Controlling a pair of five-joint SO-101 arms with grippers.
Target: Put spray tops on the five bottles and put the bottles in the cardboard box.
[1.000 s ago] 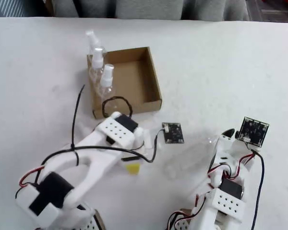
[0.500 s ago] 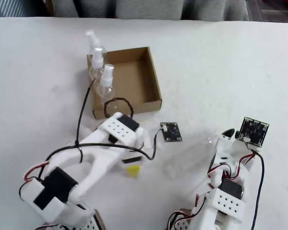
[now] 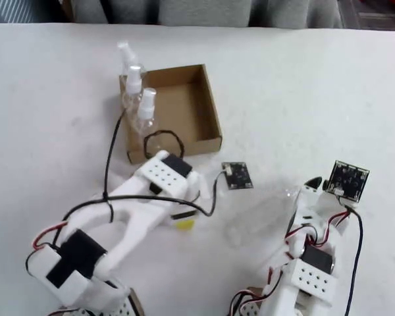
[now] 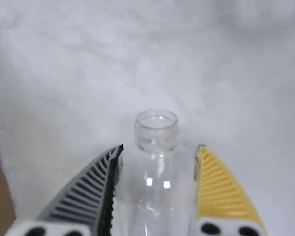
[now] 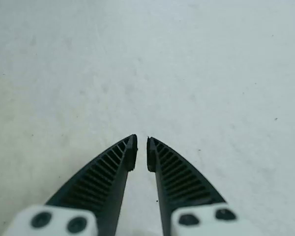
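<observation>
My left fingers (image 4: 88, 196) clamp the uncapped bottle (image 4: 156, 167), neck pointing straight out beyond them; right fingers (image 5: 113, 172) nearly closed, empty.

Shallow brown cardboard box (image 3: 184, 105), open-topped, flat on the table (image 3: 303, 79) beyond the arms. Three clear capped bottles (image 3: 145, 108), upright in a row along the box wall on the high view's left, white spray tops (image 3: 133, 71) fitted. Nearer two seemingly inside the box, farthest hard to place against the corner. One more clear uncapped bottle (image 4: 155, 172), neck open and bare, pinched at the shoulders by the left gripper (image 4: 159, 150), dark jaw one side, yellow jaw the other.
</observation>
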